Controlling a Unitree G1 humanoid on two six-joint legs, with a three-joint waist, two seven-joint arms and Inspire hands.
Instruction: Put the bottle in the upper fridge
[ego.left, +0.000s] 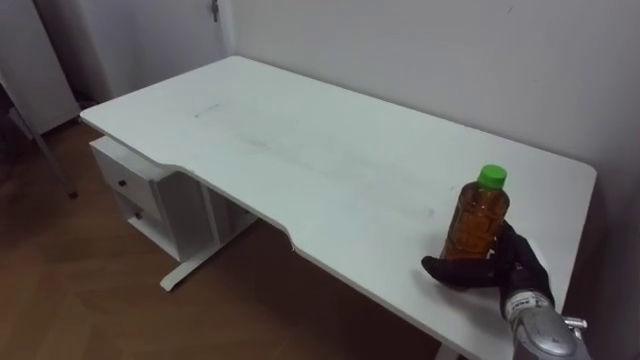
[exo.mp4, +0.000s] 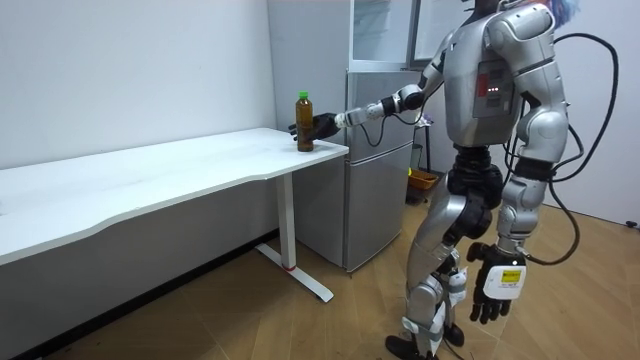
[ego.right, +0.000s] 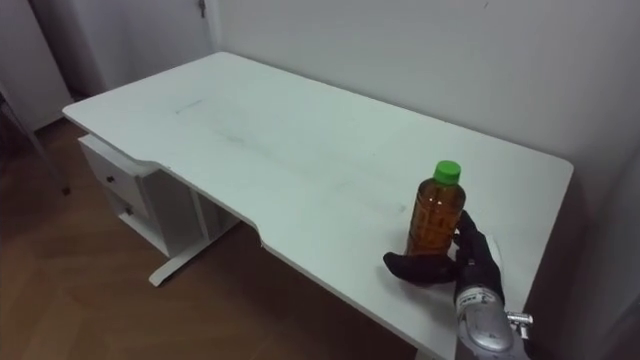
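The amber, green-capped bottle stands upright on the white desk, out toward four o'clock on the tabletop. The robot's right hand is open around its lower half from five o'clock, fingers behind and thumb in front. It stands beside the fridge. Its left hand hangs at its thigh, fingers loose (nothing in it).

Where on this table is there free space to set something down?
Nearly the whole table is bare, from its left end to the bottle. Only the right end is crowded, where the right hand is open around the bottle.
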